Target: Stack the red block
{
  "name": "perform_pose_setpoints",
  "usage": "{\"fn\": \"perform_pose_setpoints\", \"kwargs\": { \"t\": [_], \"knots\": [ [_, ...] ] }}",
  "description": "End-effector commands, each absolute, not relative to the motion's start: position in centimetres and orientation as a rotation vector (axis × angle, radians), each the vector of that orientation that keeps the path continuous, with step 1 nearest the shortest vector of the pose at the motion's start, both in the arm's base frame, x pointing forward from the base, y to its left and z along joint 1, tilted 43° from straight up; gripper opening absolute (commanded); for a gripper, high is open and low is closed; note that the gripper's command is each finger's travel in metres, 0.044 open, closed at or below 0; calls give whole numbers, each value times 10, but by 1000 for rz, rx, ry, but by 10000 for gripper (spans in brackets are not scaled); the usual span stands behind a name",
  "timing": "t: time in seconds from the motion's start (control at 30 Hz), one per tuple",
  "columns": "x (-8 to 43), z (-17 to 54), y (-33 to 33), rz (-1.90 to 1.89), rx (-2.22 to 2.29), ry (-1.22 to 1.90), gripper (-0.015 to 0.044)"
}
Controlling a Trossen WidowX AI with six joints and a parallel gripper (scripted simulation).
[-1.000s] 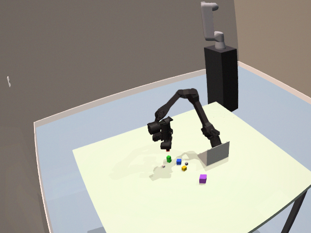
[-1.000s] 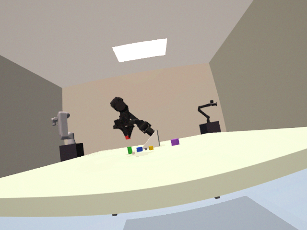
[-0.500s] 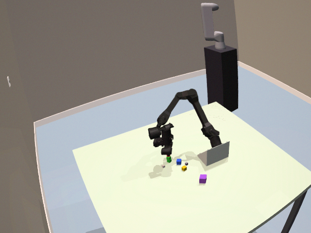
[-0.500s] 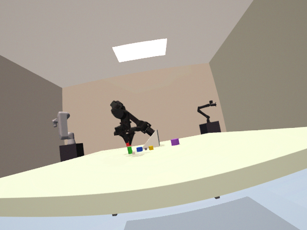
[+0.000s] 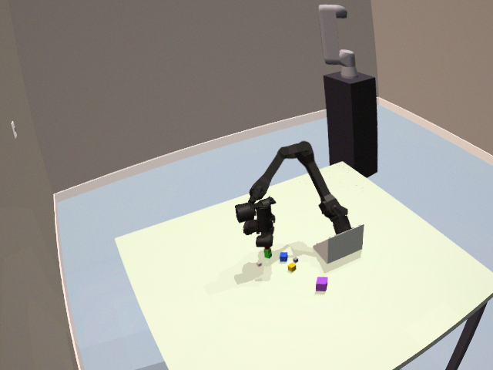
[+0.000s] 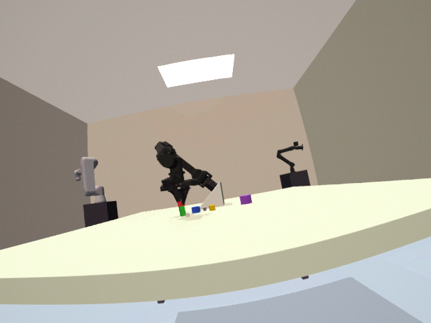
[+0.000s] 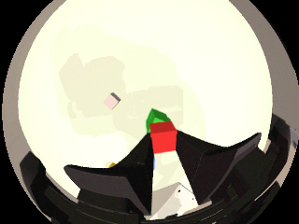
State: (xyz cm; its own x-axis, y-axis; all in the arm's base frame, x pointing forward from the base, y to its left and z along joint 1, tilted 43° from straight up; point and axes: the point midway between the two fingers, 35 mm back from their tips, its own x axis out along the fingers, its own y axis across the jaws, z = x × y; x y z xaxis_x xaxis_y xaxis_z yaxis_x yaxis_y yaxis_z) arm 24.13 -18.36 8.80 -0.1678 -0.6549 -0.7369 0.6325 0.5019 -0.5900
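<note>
My gripper (image 5: 266, 247) (image 6: 180, 202) (image 7: 163, 135) points down and is shut on the red block (image 6: 180, 204) (image 7: 163, 141). The green tower (image 5: 267, 253) (image 6: 182, 210) (image 7: 156, 118) stands on the table directly under the red block. In the exterior view the red block's underside meets the tower's top, with the red block slightly to the left. In the wrist view the red block overlaps the near part of the tower and hides it. In the top view the fingers hide most of the red block. Whether the tower carries any of its weight cannot be told.
A blue cube (image 5: 283, 257) (image 6: 196, 209) is close beside the tower, with a small pink cube (image 5: 259, 264) (image 7: 111, 101) on another side. A yellow cube (image 5: 291, 267), a small grey cube (image 5: 295, 259), a purple cube (image 5: 321, 284) and a grey wedge (image 5: 345, 244) are farther off.
</note>
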Motion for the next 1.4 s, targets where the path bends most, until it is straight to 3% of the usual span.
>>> {"fn": "perform_pose_setpoints", "kwargs": {
  "t": [0.0, 0.47, 1.03, 1.37],
  "knots": [
    [241, 88, -184, -1136, -28, 1318, 0],
    [242, 89, -183, -1136, -27, 1318, 0],
    [241, 87, -184, -1135, -23, 1317, 440],
    [241, 87, -184, -1135, -23, 1317, 440]
  ]
}}
